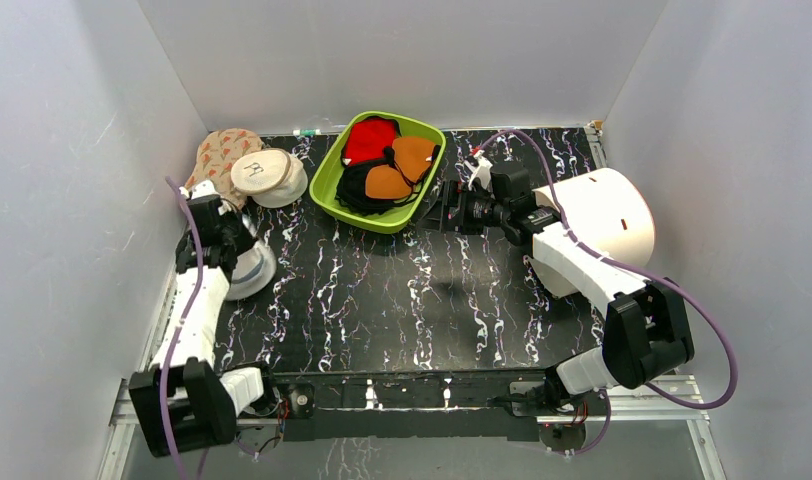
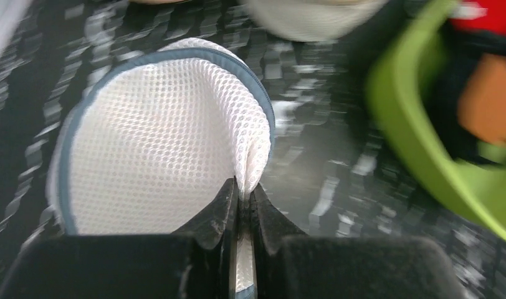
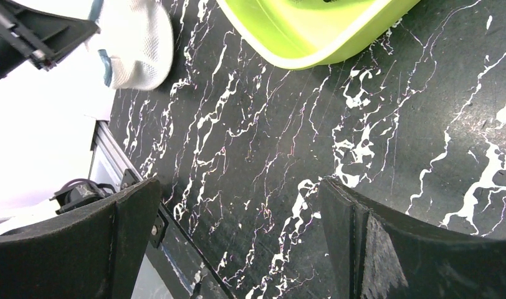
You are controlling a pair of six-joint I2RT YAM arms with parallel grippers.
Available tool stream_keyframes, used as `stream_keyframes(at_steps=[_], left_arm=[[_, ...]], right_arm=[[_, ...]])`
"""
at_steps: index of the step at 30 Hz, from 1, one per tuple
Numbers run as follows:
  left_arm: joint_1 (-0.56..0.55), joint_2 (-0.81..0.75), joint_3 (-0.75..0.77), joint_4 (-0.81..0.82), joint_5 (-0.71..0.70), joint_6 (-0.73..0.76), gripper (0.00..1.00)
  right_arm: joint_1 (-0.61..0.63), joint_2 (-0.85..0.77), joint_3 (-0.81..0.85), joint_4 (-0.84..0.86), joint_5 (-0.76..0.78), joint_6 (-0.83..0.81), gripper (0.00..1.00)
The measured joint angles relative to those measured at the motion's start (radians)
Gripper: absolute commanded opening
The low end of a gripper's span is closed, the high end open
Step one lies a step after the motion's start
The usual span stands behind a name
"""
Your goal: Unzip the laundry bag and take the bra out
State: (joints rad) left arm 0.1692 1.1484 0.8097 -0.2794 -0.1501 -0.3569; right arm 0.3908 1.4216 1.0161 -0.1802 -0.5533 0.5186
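The laundry bag [image 1: 254, 270] is a small white mesh dome with a grey zipper rim, held up in my left gripper above the table's left edge. In the left wrist view the laundry bag [image 2: 157, 131] fills the left half. My left gripper [image 2: 242, 194] is shut on a fold of its mesh near the rim. The bag also shows in the right wrist view [image 3: 138, 43]. My right gripper [image 1: 444, 213] hangs open and empty above the table just right of the green basket, and in its own view my right gripper [image 3: 238, 237] has its jaws wide apart. The bra is in the green basket.
A green basket [image 1: 332, 180] at the back middle holds red, orange and black garments. A cream round cap with a black mark [image 1: 262, 172] and a patterned cloth [image 1: 218, 152] lie back left. A large white cylinder [image 1: 612, 215] stands at the right. White walls enclose the table.
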Motion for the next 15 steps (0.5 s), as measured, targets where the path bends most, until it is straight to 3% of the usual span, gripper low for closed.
stream_keyframes(at_steps=[3,7,15], left_arm=[[-0.003,-0.083,-0.043,0.119,0.262,0.014,0.0],[-0.048,-0.083,-0.079,0.272,0.583,0.016,0.0],[-0.262,-0.086,-0.088,0.344,0.859,0.103,0.0]], right_arm=[[0.0,0.0,-0.002,0.0,0.004,0.0,0.98],[0.0,-0.003,-0.017,0.005,0.004,-0.001,0.98],[0.002,-0.054,-0.058,0.025,-0.036,-0.032,0.98]])
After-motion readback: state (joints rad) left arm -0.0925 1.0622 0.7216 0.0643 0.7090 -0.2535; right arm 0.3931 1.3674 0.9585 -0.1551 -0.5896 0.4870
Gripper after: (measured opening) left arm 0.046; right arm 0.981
